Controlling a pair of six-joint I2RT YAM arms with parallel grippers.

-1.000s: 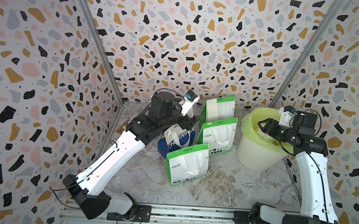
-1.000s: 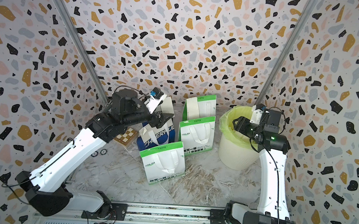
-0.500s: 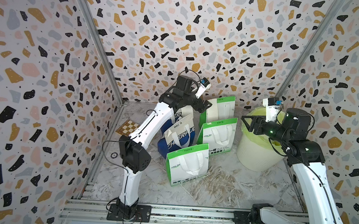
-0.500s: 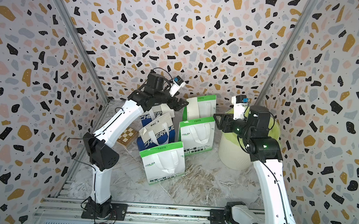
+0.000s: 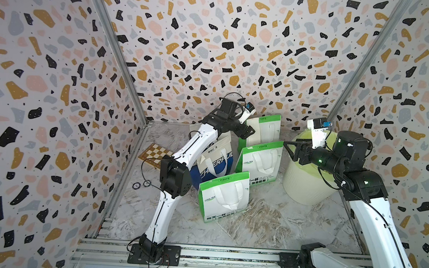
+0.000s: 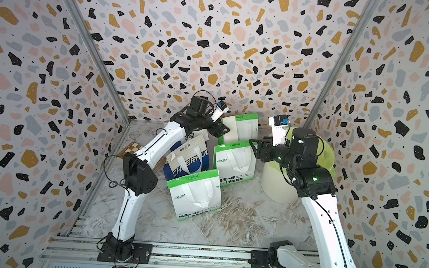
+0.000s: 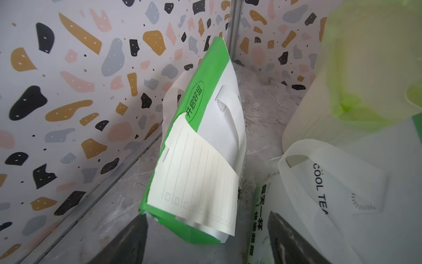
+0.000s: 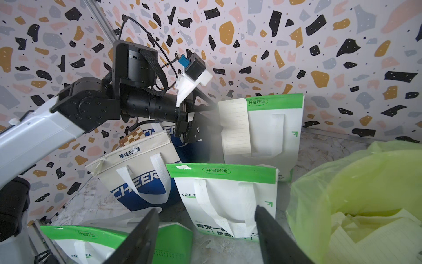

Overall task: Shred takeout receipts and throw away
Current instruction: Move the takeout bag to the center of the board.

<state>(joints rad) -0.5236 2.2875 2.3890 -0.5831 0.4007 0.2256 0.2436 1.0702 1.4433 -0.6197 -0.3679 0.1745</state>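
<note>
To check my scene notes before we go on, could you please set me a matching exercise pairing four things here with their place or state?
Column one:
1. receipt slip
2. torn receipt pieces
3. left tool
4. checkerboard

Column two:
a. inside the green-lined bin
b. open and empty
c. lying flat on the floor
d. on the face of the rearmost green-and-white bag

Pairs: 1-d, 2-a, 3-b, 4-c.
</note>
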